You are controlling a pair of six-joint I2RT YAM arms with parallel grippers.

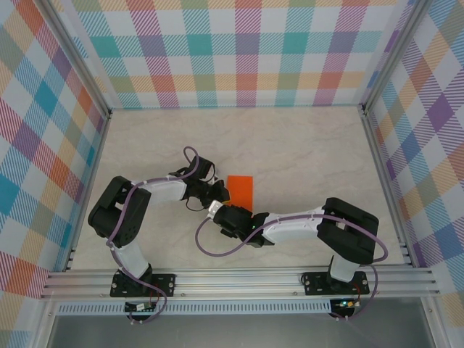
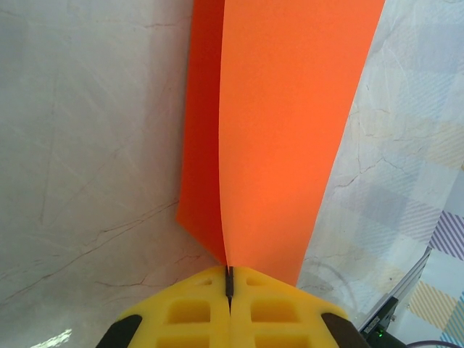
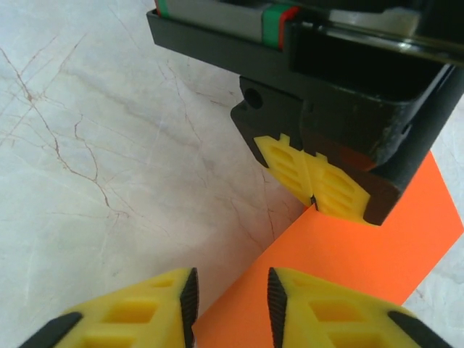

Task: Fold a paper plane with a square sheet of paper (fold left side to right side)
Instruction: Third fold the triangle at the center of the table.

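Note:
The square sheet of paper (image 1: 240, 188) is bright orange and lies near the table's middle, doubled over into a narrow rectangle. My left gripper (image 1: 220, 193) is shut on the sheet's near corner. In the left wrist view the yellow fingers of the left gripper (image 2: 229, 279) pinch the upper layer of the paper (image 2: 290, 130), which stands off a darker lower layer. In the right wrist view my right gripper (image 3: 230, 299) is open, straddling the paper's edge (image 3: 348, 254) low over the table. The left gripper's fingertips (image 3: 313, 183) show just beyond it, closed on the sheet.
The marble-patterned table top (image 1: 304, 145) is bare around the paper. Checked walls (image 1: 239, 51) and aluminium rails (image 1: 239, 279) enclose it. Both wrists crowd together just left of centre, with purple cables (image 1: 217, 250) looping near them.

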